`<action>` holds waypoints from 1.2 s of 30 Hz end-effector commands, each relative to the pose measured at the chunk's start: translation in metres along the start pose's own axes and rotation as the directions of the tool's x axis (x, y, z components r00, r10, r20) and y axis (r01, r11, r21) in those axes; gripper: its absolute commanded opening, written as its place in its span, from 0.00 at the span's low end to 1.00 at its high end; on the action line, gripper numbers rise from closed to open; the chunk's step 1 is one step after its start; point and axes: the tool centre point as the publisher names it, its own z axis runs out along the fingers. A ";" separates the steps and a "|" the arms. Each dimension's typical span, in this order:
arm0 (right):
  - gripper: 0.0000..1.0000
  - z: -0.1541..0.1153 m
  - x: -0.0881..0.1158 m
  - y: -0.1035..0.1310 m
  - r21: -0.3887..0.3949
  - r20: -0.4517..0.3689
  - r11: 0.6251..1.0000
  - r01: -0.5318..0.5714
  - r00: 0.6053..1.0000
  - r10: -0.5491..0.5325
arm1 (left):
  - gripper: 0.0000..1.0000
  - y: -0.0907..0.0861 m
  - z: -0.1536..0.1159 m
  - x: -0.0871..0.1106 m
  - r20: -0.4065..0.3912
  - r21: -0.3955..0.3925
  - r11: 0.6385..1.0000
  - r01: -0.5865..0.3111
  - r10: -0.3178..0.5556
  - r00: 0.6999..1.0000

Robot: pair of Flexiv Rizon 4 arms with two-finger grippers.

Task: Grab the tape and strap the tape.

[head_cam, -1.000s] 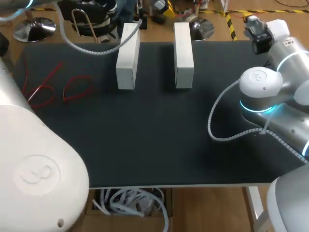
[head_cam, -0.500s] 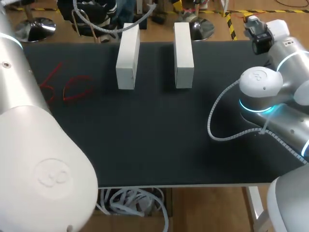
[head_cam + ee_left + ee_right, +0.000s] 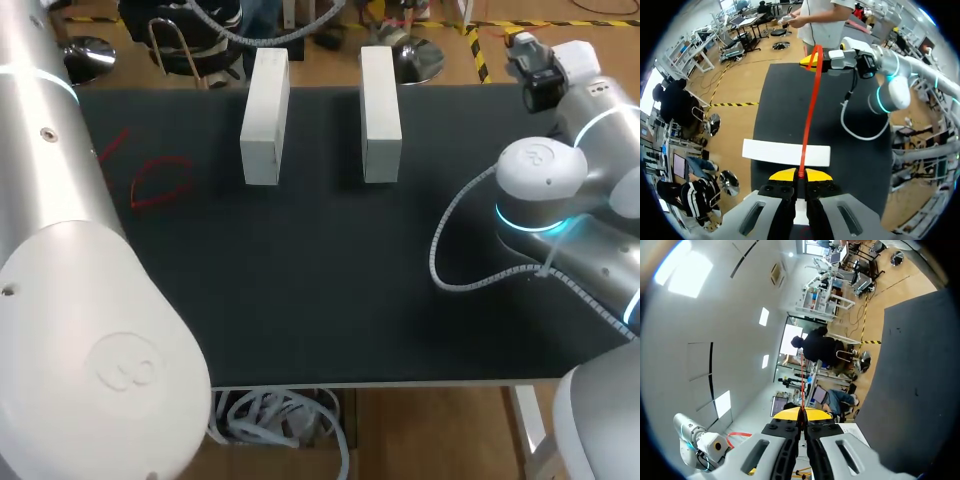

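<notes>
Above the worktop point(image 3: 320, 280), our left fingers point(image 3: 782, 176) and right fingers point(image 3: 820, 415) clamp the red tape point(image 3: 810, 100) (bowed slack between them).

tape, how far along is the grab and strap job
Done: the left gripper and the right gripper are each shut on the red tape. In hand: it stretches between them, over a white block. Left: the strapping; no tape is round either block yet.

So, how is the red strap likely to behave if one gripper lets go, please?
Probably floppy: spare straps on the table lie in loose loops, and the red strap arches between the left gripper and right gripper, bending over near the right one. Probably light, being so thin.
</notes>
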 end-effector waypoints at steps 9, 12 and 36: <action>0.00 0.000 0.000 0.001 0.002 -0.001 1.000 0.000 1.000 0.000 | 0.00 -0.005 -0.001 0.002 -0.035 -0.178 0.984 0.007 -0.013 0.999; 0.00 0.000 0.000 0.001 0.002 -0.001 1.000 0.000 1.000 0.000 | 0.00 -0.004 0.000 0.001 -0.074 -0.151 0.988 -0.009 -0.002 0.997; 0.00 -0.002 0.008 0.052 -0.077 0.259 0.862 0.502 0.845 -0.468 | 0.00 -0.004 0.000 0.001 -0.074 -0.151 0.988 -0.009 -0.002 0.997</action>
